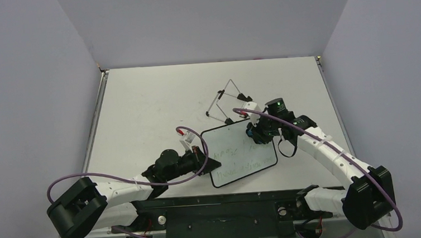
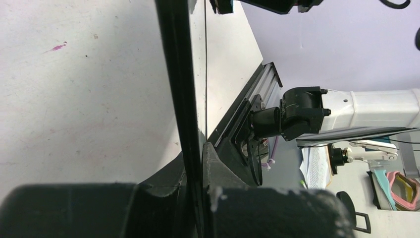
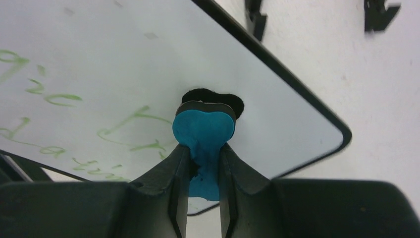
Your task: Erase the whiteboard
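The whiteboard (image 1: 238,153) is a white board with a thin black frame and green handwriting, held up above the table's middle front. My left gripper (image 1: 207,163) is shut on its left edge; in the left wrist view the board's black frame (image 2: 181,79) runs edge-on between the jaws. My right gripper (image 1: 254,133) is shut on the blue-and-black eraser (image 3: 204,134) and holds its black felt face against the board's upper right part (image 3: 277,104). Green writing (image 3: 129,124) lies left of the eraser.
The wire easel stand (image 1: 226,102) with black feet stands just behind the board; its feet show in the right wrist view (image 3: 255,15). The table's black front rail (image 1: 220,205) runs between the arm bases. Grey walls enclose the table.
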You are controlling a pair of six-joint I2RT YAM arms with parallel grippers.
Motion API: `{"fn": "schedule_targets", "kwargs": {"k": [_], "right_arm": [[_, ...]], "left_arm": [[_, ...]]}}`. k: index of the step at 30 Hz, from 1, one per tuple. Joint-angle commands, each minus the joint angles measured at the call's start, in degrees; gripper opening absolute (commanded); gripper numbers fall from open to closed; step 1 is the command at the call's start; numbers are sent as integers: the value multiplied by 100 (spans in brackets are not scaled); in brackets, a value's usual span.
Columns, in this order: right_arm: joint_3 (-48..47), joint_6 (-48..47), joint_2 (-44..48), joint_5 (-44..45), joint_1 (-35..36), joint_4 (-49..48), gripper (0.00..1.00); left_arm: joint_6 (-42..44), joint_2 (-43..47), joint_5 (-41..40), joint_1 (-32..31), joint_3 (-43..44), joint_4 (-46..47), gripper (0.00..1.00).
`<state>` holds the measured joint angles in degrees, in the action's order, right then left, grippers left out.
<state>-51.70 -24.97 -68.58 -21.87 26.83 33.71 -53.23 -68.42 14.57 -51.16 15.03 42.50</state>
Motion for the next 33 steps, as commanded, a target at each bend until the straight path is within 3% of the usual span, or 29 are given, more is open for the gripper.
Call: {"fn": "schedule_targets", "kwargs": {"k": [1,3,7,10,12,15,19,33], "right_arm": [[275,351,163,671,-636,-316,0],[199,517,218,611,-947,-359,0],[-137,424,738,-845,-1346,46,0],[-392,-385,1271,-2223,-1916,932,0],[-271,-660,1593,-2557,-2490,1135,0],[-43,-590,1878,-2644,-3340,1109,0],[-64,-398,1840,-2667,-3758,1104,0],[-29,-296,1830,-2581,-3952,1019,0]], "left_arm": [[171,318,37,31,145,1086,0],[175,311,42,31,146,1085,0],[240,418,-61,39,135,1001,0],[354,547,-211,67,199,796,0],[410,640,-374,94,228,722,0],[519,727,-521,153,334,665,0],[675,723,-627,206,622,519,0],[1227,620,-1276,387,1485,305,0]]}}
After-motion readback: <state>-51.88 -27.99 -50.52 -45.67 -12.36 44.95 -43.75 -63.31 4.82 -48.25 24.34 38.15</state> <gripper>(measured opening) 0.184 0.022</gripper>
